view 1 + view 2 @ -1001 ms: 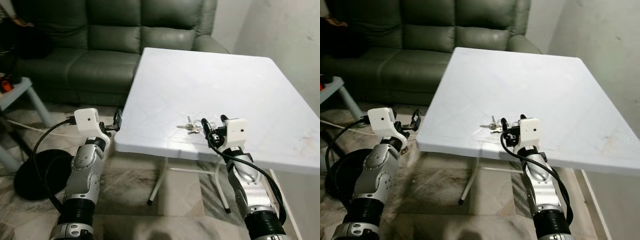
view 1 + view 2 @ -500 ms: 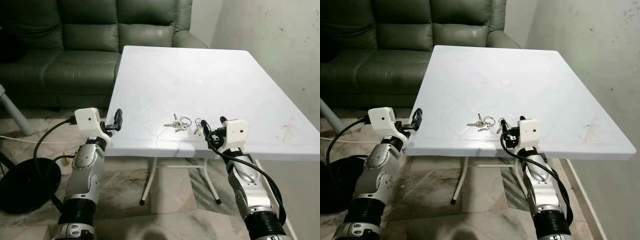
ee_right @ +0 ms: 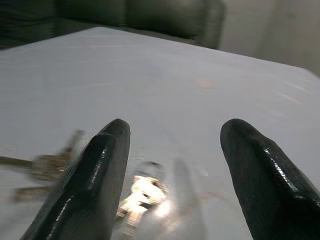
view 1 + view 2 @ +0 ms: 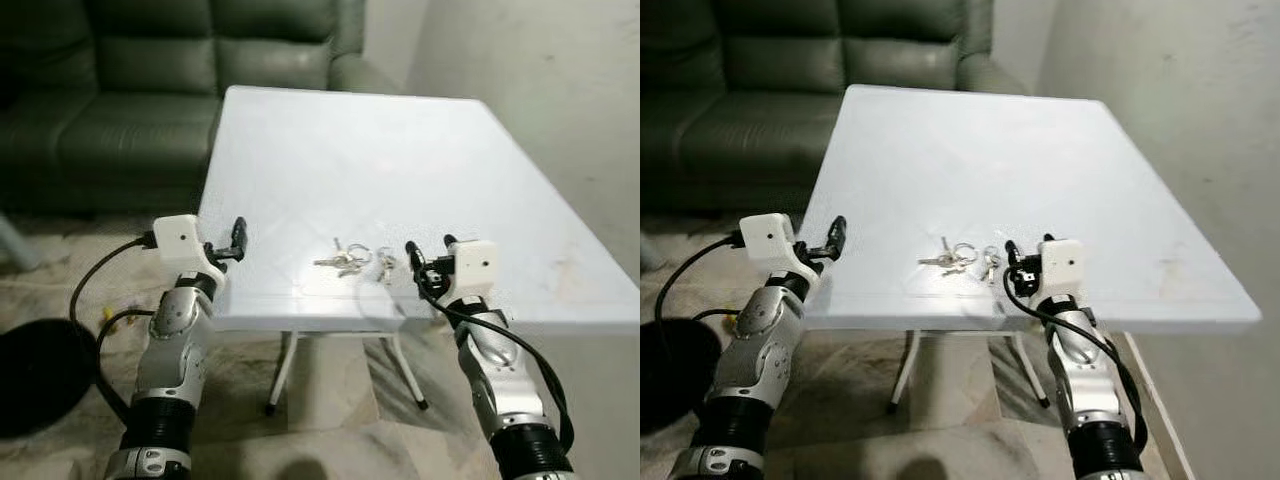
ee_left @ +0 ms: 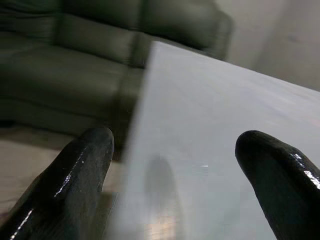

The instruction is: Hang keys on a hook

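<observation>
Two small bunches of silver keys lie on the white table (image 4: pixel 350 160) close to its front edge: a ringed bunch (image 4: pixel 345 260) and a smaller one (image 4: pixel 385 266) to its right. My right gripper (image 4: pixel 429 244) hovers open just over the front edge, right of the smaller bunch. In the right wrist view that bunch (image 3: pixel 142 192) is blurred, low between the black fingers (image 3: pixel 100 165), with the other bunch (image 3: pixel 47 165) off to one side. My left gripper (image 4: pixel 236 240) is held open at the table's front left corner, nothing between its fingers (image 5: pixel 80 170).
A dark green leather sofa (image 4: pixel 130 90) stands behind and left of the table. A bare wall (image 4: pixel 560 90) runs along the right side. A black round object (image 4: pixel 30 370) and a cable lie on the tiled floor at left. Table legs (image 4: pixel 285 365) show underneath.
The whole view has swung, so the camera moved: the table now lies squarely ahead and less sofa shows. Both arms keep the same pose and both grippers stay open.
</observation>
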Motion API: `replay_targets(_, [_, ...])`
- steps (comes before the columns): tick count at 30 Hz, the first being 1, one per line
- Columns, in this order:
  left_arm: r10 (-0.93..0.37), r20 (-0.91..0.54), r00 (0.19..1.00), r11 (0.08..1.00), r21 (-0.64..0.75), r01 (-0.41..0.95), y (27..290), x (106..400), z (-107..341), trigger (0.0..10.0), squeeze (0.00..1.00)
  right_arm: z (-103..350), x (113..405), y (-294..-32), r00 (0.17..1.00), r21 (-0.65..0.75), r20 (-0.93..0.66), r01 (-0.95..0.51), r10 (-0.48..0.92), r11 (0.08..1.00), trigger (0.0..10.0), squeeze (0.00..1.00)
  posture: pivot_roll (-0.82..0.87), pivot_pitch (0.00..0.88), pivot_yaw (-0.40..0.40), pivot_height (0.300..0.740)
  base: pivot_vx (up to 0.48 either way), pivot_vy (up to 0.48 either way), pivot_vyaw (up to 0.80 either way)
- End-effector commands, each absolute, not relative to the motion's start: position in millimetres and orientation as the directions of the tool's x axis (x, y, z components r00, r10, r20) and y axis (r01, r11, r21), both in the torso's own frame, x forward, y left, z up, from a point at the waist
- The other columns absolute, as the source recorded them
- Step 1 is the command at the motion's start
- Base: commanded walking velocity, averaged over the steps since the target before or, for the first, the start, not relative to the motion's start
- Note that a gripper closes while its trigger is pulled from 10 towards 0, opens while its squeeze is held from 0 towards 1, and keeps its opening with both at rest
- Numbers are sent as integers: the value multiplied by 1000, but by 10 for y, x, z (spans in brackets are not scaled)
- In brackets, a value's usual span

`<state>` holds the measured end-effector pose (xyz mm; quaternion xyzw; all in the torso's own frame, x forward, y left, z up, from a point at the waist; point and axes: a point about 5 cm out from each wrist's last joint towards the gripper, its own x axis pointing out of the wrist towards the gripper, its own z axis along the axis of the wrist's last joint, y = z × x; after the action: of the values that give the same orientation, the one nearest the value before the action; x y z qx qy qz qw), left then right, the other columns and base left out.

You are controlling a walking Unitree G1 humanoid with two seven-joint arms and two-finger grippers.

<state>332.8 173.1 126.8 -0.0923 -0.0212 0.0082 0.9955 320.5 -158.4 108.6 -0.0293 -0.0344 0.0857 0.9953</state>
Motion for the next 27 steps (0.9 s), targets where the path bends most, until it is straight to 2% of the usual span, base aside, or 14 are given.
replay_targets(1, [12, 56, 998, 984, -178, -2, 1692, 3333, 1306, 10000, 0, 1126, 3205, -1616, 982, -77, 74, -166, 171, 983, 10000, 0, 46, 0, -74, 740, 0, 0, 0])
replay_targets(27, [20, 66, 998, 980, -200, -7, 1677, 3291, 1295, 10000, 0, 1100, 3199, -1652, 980, -113, 40, -189, 194, 976, 10000, 0, 45, 0, -84, 740, 0, 0, 0])
